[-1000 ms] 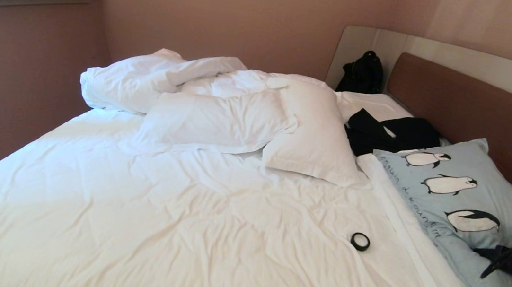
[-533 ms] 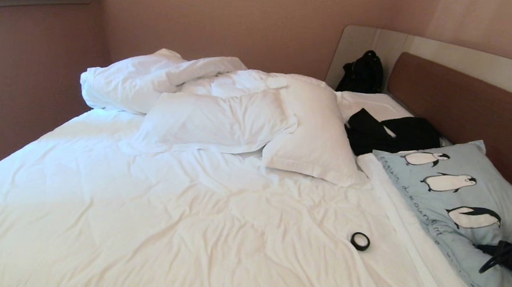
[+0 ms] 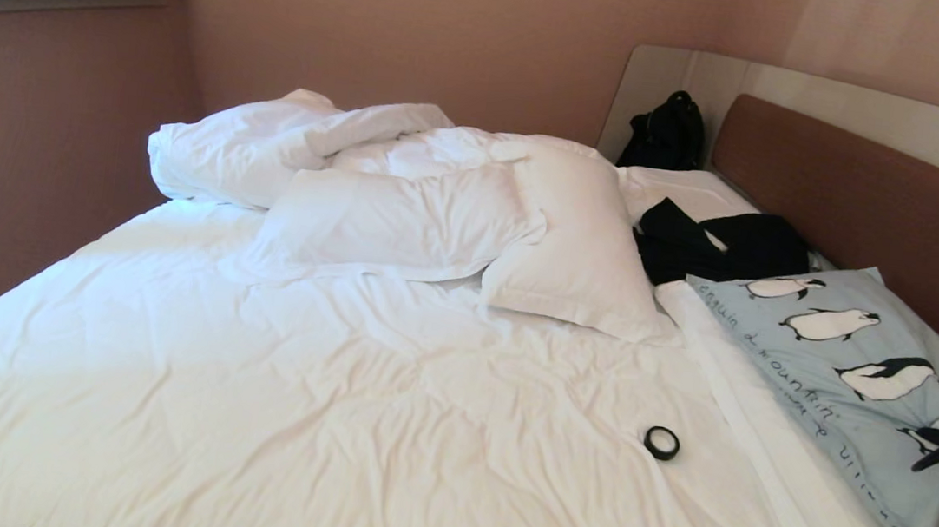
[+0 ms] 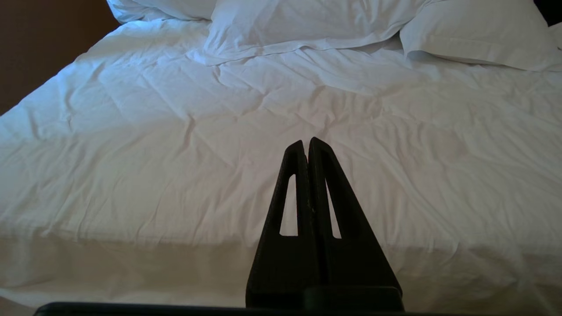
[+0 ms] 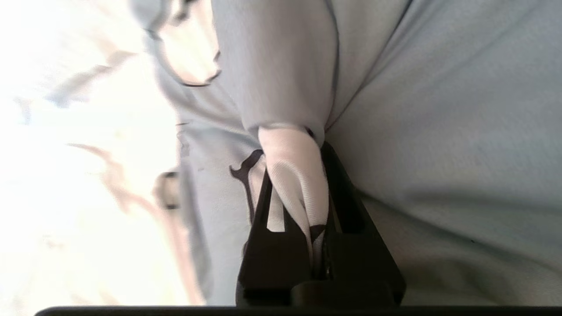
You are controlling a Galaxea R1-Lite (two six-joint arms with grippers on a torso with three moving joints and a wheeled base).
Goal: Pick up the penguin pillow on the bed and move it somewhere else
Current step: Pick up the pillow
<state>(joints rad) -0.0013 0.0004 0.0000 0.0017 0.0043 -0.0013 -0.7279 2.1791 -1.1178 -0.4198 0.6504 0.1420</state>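
Right tool (image 5: 314,175) is clenched on a thin fold of the pillow (image 3: 851,373) cover only — fabric may slip free during lifting off the bed (image 3: 334,389).

Pale blue-grey penguin-printed cloth pillow (image 3: 848,399): soft woven fabric, matt, fine weave visible in right wrist view. White cotton-like sheets of the large bed (image 3: 287,419): matt, heavily creased. Brown wooden headboard (image 3: 876,210): smooth, satin. Black plastic right gripper (image 5: 307,188): matt, slightly textured. Small black ring (image 3: 661,442): faintly glossy.
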